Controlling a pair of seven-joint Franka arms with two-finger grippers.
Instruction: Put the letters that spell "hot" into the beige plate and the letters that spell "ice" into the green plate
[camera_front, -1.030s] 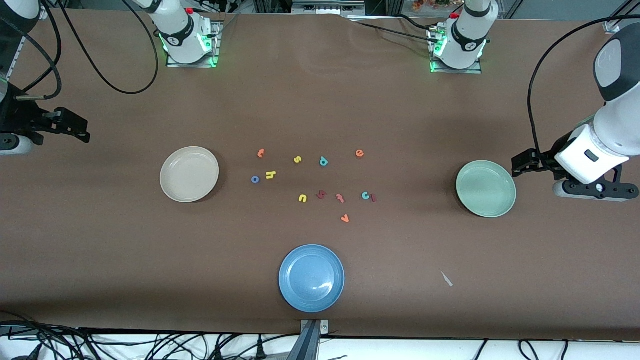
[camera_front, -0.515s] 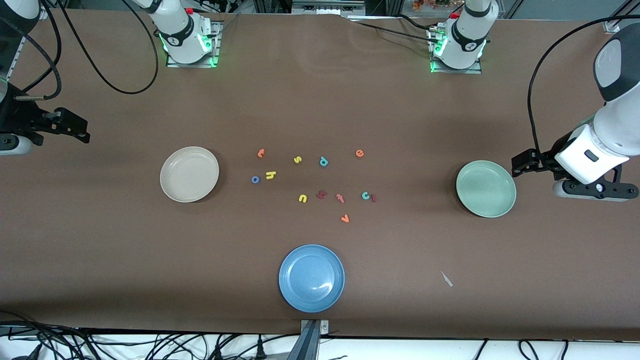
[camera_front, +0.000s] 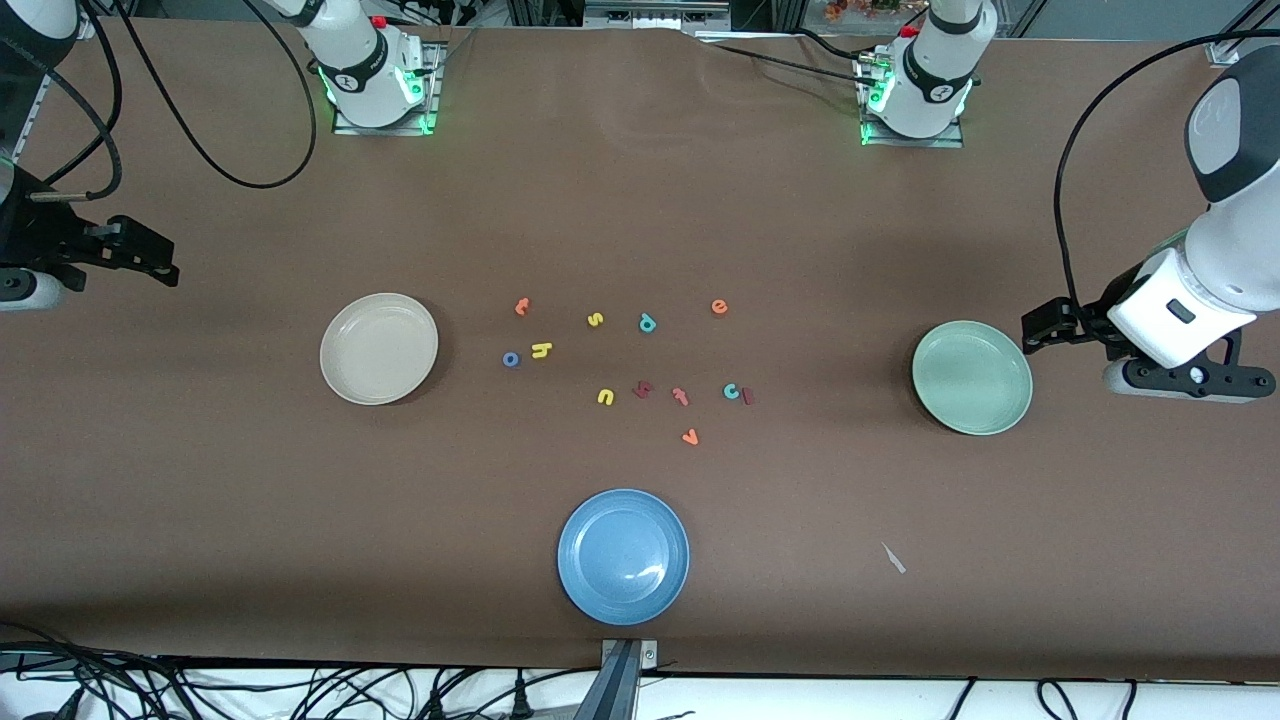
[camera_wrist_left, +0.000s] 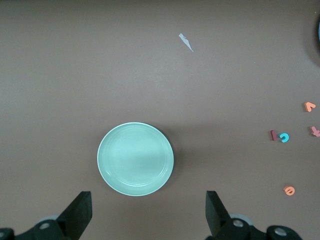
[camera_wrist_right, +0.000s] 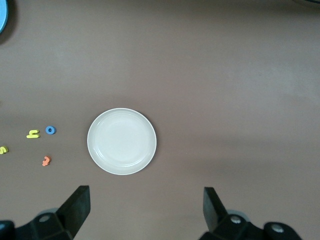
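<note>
The beige plate (camera_front: 379, 348) (camera_wrist_right: 121, 141) lies empty toward the right arm's end, and the green plate (camera_front: 972, 377) (camera_wrist_left: 135, 159) lies empty toward the left arm's end. Between them lie the yellow h (camera_front: 541, 349), blue o (camera_front: 511, 359) and orange t (camera_front: 521, 306), and the dark red i (camera_front: 747, 396), teal c (camera_front: 732, 391) and orange e (camera_front: 719, 306). My left gripper (camera_front: 1043, 326) (camera_wrist_left: 147, 212) hangs open over bare table beside the green plate. My right gripper (camera_front: 158, 262) (camera_wrist_right: 145, 210) hangs open over the table's end, apart from the beige plate.
A blue plate (camera_front: 623, 556) sits near the front edge. Other letters lie among the task's: yellow s (camera_front: 595, 319), yellow u (camera_front: 605, 397), teal p (camera_front: 647, 322), a dark red angular letter (camera_front: 642, 389), a salmon f (camera_front: 681, 396), an orange v (camera_front: 689, 436). A paper scrap (camera_front: 893, 558) lies nearer the camera than the green plate.
</note>
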